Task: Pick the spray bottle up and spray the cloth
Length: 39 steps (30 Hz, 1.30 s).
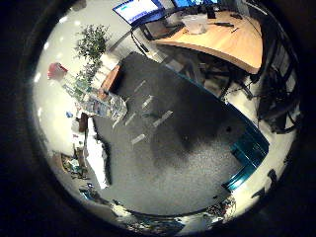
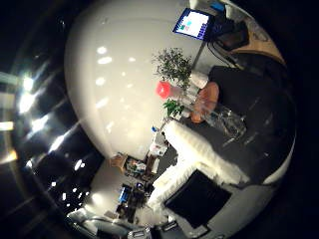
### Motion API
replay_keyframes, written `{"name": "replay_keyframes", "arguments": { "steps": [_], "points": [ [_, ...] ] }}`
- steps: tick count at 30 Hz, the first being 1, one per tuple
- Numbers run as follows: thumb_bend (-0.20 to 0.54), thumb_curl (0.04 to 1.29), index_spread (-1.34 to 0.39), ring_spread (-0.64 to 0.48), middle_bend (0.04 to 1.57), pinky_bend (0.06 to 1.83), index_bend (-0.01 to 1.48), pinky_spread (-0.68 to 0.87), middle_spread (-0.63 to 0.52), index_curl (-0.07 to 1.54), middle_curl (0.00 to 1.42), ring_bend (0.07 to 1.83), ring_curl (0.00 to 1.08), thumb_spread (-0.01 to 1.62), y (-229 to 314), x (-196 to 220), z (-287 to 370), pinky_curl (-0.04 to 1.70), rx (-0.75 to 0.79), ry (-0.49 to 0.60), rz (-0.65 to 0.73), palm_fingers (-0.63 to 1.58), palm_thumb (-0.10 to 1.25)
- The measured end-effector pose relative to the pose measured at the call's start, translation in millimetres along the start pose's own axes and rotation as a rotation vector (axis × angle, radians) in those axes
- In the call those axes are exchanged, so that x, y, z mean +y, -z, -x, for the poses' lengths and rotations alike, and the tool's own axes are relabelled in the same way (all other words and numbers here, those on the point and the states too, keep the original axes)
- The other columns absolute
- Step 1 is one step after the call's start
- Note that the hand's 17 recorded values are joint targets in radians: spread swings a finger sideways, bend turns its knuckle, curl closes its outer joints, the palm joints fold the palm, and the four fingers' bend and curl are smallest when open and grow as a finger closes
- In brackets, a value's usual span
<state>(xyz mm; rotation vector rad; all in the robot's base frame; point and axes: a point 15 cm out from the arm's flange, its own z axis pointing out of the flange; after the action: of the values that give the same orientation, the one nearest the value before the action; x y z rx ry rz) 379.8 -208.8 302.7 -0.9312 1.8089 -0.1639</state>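
Note:
The spray bottle is clear with a red head and stands near the edge of the dark table mat. It also shows in the right thumb side palm view, with the red head towards the room. The white cloth lies crumpled on the mat beside the bottle, and in the right thumb side palm view it lies just in front of the bottle. The hand is some way above the table, away from both things.
Strips of white tape mark the mat. An orange wooden desk with a monitor stands beyond the table. A potted plant and an orange object are behind the bottle. Teal parts line the mat's far side.

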Motion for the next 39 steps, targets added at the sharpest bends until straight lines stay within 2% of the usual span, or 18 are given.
{"name": "replay_keyframes", "arguments": {
  "steps": [5, 11, 17, 20, 25, 28, 33, 39],
  "points": [
    [-0.009, 0.26, -0.29, -0.14, 0.48, 0.20, 0.26, 0.22, -0.17, 0.41, 0.53, 0.63, 0.38, 1.22, -15.7, -22.3, 15.7, 0.28, -0.026, 0.025, -0.015, 0.56, 0.64],
    [-0.009, 0.25, -0.34, -0.25, 0.56, 0.32, 0.30, 0.04, -0.26, 0.51, 0.64, 0.79, 0.48, 1.27, -26.2, -30.3, 12.5, 0.31, -0.024, 0.038, -0.021, 0.61, 0.67],
    [-0.004, 0.24, -0.42, -0.32, 0.69, 0.72, 0.37, -0.32, -0.34, 0.66, 0.83, 0.97, 0.62, 1.33, -32.6, -28.6, 10.1, 0.47, -0.036, 0.049, -0.022, 0.80, 0.75],
    [-0.005, 0.24, -0.47, -0.34, 0.74, 0.87, 0.44, -0.41, -0.36, 0.76, 0.90, 1.05, 0.68, 1.35, -35.9, -25.1, 11.9, 0.56, -0.042, 0.070, -0.013, 0.81, 0.77],
    [0.011, 0.23, -0.52, -0.35, 0.86, 1.07, 0.59, -0.42, -0.40, 0.94, 1.04, 1.19, 0.79, 1.41, -40.2, -24.0, 17.1, 0.76, -0.059, 0.089, -0.018, 0.76, 0.84],
    [0.021, 0.23, -0.53, -0.36, 0.94, 1.14, 0.67, -0.40, -0.41, 1.03, 1.11, 1.28, 0.86, 1.45, -44.6, -22.8, 21.3, 0.90, -0.067, 0.106, -0.012, 0.66, 0.89],
    [0.035, 0.23, -0.54, -0.37, 1.03, 1.19, 0.77, -0.38, -0.42, 1.10, 1.17, 1.38, 0.94, 1.49, -47.0, -20.0, 22.1, 1.06, -0.071, 0.110, -0.005, 0.55, 0.94],
    [0.023, 0.22, -0.53, -0.37, 1.10, 1.19, 0.86, -0.38, -0.41, 1.14, 1.20, 1.39, 0.97, 1.52, -47.8, -17.9, 21.2, 1.16, -0.070, 0.114, -0.003, 0.47, 0.94]
  ]
}}
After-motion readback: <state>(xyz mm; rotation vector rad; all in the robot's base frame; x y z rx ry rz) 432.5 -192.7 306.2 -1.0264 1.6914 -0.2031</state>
